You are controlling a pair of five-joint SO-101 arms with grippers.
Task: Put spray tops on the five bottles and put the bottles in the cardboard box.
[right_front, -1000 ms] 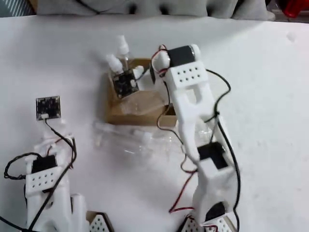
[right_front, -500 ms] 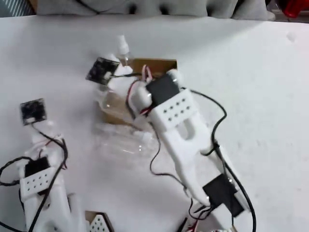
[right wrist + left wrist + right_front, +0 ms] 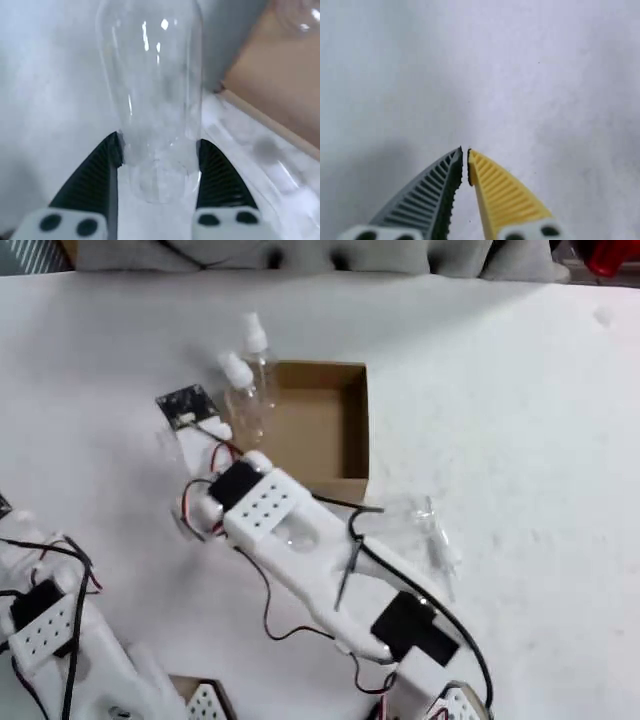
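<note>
Fingers of my right gripper (image 3: 159, 148) press against both sides of a clear bottle (image 3: 150, 75), pinching it where the body narrows; I cannot tell whether a spray top is fitted on that end. A second ago this arm (image 3: 300, 545) was stretched over the cardboard box (image 3: 352, 430), and it has since swung off to the side, so the bottle is now held over the white table (image 3: 520, 390) just beside the box wall, outside it. I take that as picking up the next bottle, with capping and boxing not yet done for it. The bottle is thin, see-through plastic with a rounded far end, glossy and likely slippery under a light pinch. Two capped bottles (image 3: 247, 380) stand at the box's far corner; I cannot tell whether they are inside. My left gripper (image 3: 465, 159) is clenched on nothing, its tips almost meeting over bare table, that arm (image 3: 50, 630) having drawn back to the near edge. Crumpled clear plastic (image 3: 430, 530) lies near the box's other side.
</note>
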